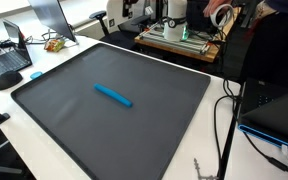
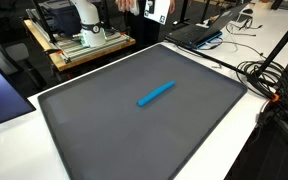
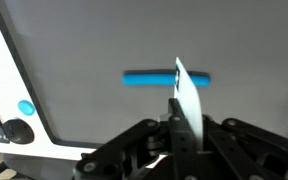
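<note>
Plainly, the pen (image 3: pixel 149 78) lies flat on the mat (image 3: pixel 84 40), open from above; the gripper (image 3: pixel 187 92) hangs over it, jaws pressed together on a thin white card.

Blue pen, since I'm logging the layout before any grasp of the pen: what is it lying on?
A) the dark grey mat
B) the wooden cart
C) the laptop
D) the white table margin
A: the blue pen lies flat near the middle of the dark grey mat, well inside its edges in both exterior views.
</note>
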You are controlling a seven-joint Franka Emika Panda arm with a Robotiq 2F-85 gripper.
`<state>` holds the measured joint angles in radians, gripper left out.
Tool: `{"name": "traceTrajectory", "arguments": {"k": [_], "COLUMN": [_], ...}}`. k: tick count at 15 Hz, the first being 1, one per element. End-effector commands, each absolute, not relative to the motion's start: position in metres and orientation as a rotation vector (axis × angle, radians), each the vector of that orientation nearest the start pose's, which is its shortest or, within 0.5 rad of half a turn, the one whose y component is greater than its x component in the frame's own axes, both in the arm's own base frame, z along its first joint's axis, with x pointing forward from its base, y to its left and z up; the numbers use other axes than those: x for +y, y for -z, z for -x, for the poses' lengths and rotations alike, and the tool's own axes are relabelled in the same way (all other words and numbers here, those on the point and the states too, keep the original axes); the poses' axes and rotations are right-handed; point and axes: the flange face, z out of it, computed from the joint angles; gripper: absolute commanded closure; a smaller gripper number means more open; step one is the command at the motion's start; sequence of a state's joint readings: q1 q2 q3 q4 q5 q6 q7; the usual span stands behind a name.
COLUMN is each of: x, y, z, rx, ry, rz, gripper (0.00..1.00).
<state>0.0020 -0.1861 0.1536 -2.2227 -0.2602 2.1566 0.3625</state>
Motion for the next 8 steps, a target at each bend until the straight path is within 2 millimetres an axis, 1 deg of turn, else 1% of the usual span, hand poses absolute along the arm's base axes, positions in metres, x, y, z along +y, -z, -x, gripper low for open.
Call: {"name": "traceTrajectory", "arguments": {"k": [1,3,8], "x": [0.072,0.0747,0.075], "y": [-0.4589,-0.4532,-0.4537], "z": [-0.5004,-0.5015,-0.5016], "rx": [0.137,0.145,0.146], "ry": [0.283,0.27,0.272], "rz": [3.349,3.353,3.353], "gripper": [0.96,0.96,0.96]}}
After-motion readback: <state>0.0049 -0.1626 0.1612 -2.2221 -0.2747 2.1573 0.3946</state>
